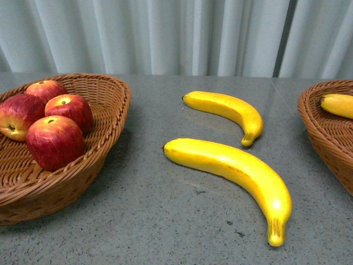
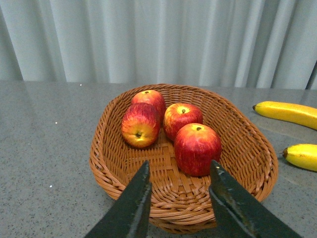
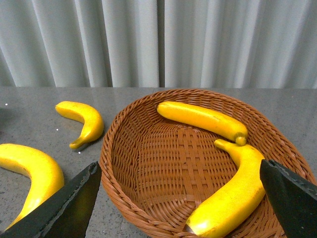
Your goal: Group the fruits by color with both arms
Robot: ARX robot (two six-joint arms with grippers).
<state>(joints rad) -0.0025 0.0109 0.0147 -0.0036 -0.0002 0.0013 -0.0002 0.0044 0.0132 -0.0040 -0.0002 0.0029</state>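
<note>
Several red apples [image 1: 55, 141] lie in the left wicker basket [image 1: 113, 118]. They also show in the left wrist view [image 2: 197, 148], with my open, empty left gripper [image 2: 179, 171] just before that basket's [image 2: 247, 163] near rim. Two yellow bananas lie on the table: a big one [image 1: 237, 174] near the front and a smaller one [image 1: 229, 110] behind it. Two more bananas [image 3: 228, 196] [image 3: 200, 119] lie in the right basket [image 3: 148, 163]. My right gripper [image 3: 181, 171] is open wide and empty at that basket's near rim. Neither arm shows in the front view.
The grey speckled table [image 1: 165, 221] ends at a pale pleated curtain [image 1: 176, 33]. The right basket [image 1: 325, 132] stands at the right edge of the front view with one banana end [image 1: 337, 105] showing in it.
</note>
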